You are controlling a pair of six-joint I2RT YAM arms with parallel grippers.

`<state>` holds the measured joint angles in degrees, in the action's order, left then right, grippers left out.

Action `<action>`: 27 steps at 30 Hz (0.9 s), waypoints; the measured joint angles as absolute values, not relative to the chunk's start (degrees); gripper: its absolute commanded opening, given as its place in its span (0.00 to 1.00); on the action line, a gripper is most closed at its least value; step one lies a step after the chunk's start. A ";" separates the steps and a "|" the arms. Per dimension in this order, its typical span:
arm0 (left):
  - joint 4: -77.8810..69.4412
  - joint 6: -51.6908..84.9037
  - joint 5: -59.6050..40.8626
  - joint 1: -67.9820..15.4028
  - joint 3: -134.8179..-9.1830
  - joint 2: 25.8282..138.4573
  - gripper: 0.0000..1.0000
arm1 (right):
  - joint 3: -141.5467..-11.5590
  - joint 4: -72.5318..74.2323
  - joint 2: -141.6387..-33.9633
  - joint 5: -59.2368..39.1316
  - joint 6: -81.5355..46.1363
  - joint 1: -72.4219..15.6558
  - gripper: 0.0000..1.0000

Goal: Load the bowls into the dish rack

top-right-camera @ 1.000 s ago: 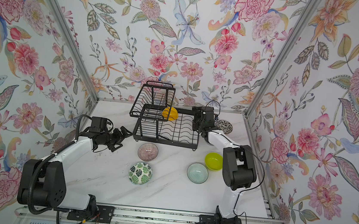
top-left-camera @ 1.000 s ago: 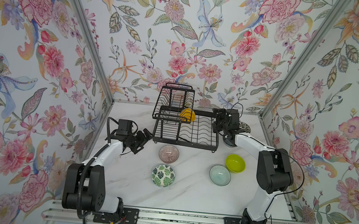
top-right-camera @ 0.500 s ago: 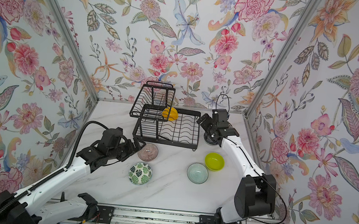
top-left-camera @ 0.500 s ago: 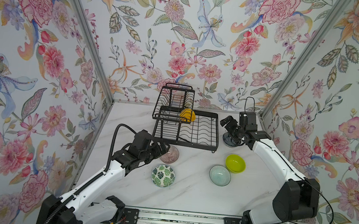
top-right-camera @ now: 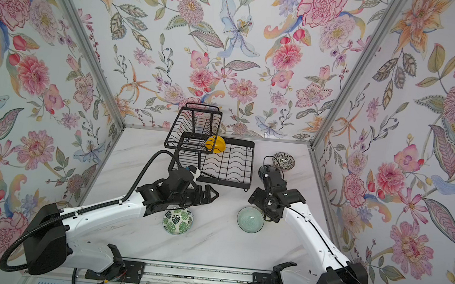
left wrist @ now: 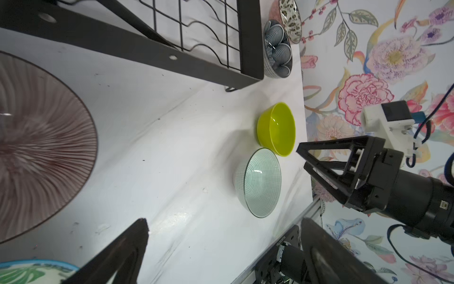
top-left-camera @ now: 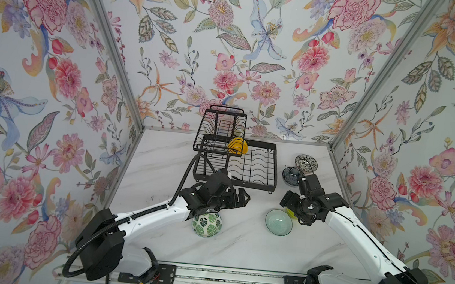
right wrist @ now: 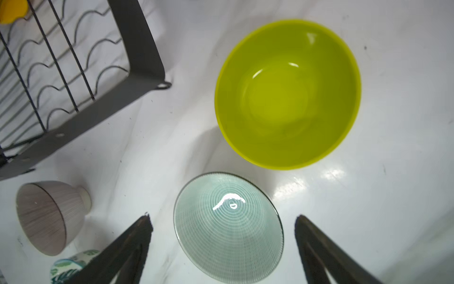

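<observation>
The right hand (right wrist: pixel 222 217) is held wide, close above the pale aqua bowl (right wrist: pixel 228 228). The left hand (left wrist: pixel 223 220) is likewise spread.

Left end effector (left wrist: pixel 224 221) agape, right (right wrist: pixel 222 217) likewise

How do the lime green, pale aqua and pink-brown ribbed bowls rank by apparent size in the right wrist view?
1. lime green bowl, clearly the largest
2. pale aqua bowl
3. pink-brown ribbed bowl, the smallest here

The ribbed bowl sits farther from this camera, so its true size may be closer to the others.
</observation>
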<state>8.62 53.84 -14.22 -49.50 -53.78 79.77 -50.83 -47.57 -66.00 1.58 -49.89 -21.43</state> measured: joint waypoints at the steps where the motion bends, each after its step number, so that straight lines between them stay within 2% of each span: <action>1: 7.75 53.89 -14.70 -50.15 -53.78 80.60 0.99 | -49.04 -47.97 -64.77 1.65 -51.05 -21.96 0.83; 4: 6.66 54.04 -15.22 -51.18 -53.82 82.89 0.99 | -43.92 -48.29 -62.37 1.43 -53.45 -22.92 0.74; 7: 6.96 54.04 -14.87 -51.68 -55.00 84.99 0.99 | -40.27 -47.70 -61.69 0.51 -54.78 -23.18 0.71; 13: 7.31 55.18 -11.94 -54.98 -59.20 87.88 0.99 | -36.03 -42.35 -61.76 -1.34 -54.89 -23.16 0.59; 20: 4.51 61.84 -8.16 -58.74 -58.78 90.67 0.99 | -30.46 -35.77 -61.58 -3.33 -53.67 -22.74 0.48; 27: 4.03 64.84 -6.37 -59.92 -56.62 91.85 0.99 | -26.15 -32.99 -56.84 -4.51 -52.80 -21.32 0.30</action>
